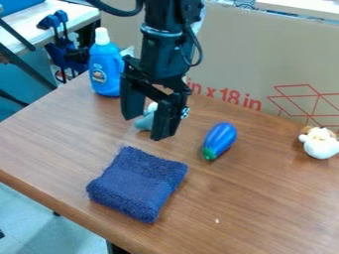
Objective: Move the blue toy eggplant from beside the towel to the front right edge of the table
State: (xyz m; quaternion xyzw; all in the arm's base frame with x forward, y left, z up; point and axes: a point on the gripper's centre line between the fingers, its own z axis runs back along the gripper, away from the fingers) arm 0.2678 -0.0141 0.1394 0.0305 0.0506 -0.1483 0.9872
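The black gripper [146, 126] hangs over the back left part of the table, pointing down with its two fingers spread apart. Behind and between the fingers is a small grey-blue object [144, 121] with a whitish top, partly hidden by the right finger; whether they touch it cannot be told. A folded dark blue cloth [138, 184] lies in front of the gripper, nearer the table's front edge. To the right of the gripper rests a shiny blue eggplant-shaped toy [220, 138] with a green end.
At the back left stands a blue bottle [104, 67] with a white cap. A white and brown toy [319, 143] sits near the right edge of view. Cardboard [245, 59] with red print rises along the back of the wooden table [258, 198]. Blue clamps [61, 47] are beyond the left side.
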